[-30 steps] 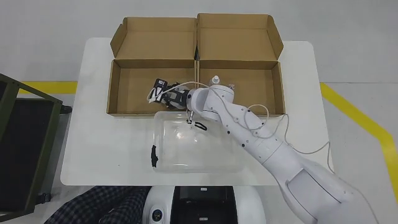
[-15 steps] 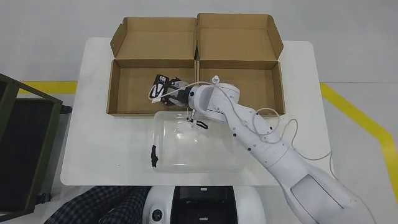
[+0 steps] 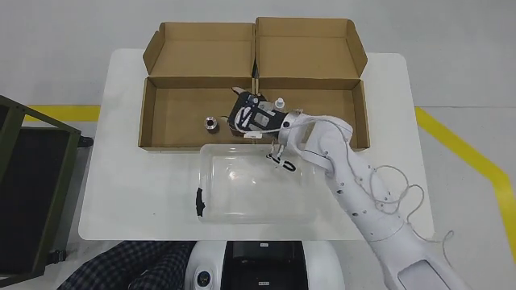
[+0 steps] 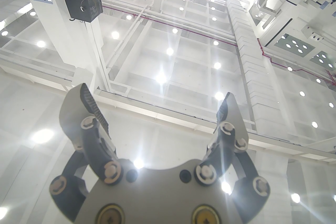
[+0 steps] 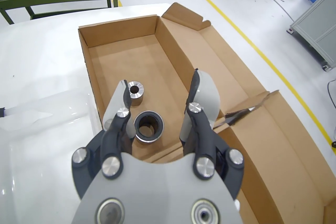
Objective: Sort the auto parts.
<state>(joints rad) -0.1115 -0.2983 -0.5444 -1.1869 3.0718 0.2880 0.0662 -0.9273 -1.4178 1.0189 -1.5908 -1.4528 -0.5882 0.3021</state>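
My right gripper [image 5: 160, 87] hangs open over the right end of the left cardboard box [image 5: 118, 30], with nothing between its fingers. Below it on the box floor stand a silver bushing [image 5: 136, 92] and, nearer the wrist, a dark ring-shaped part [image 5: 148, 126]. From above, the right gripper [image 3: 235, 113] is near the wall shared by the left box [image 3: 173, 117] and the right box [image 3: 322, 113], and the silver bushing [image 3: 211, 122] lies just left of it. My left gripper [image 4: 156, 97] is open and points up at the ceiling.
A clear plastic bin [image 3: 242, 185] sits in front of the boxes, with a black clip [image 3: 198, 201] at its left rim. Both box lids are folded back at the far side. A green cart [image 3: 32, 185] stands left of the table.
The right gripper has drawn back to the right inside the left box and opened. The silver bushing now stands free on the box floor where the gripper was.
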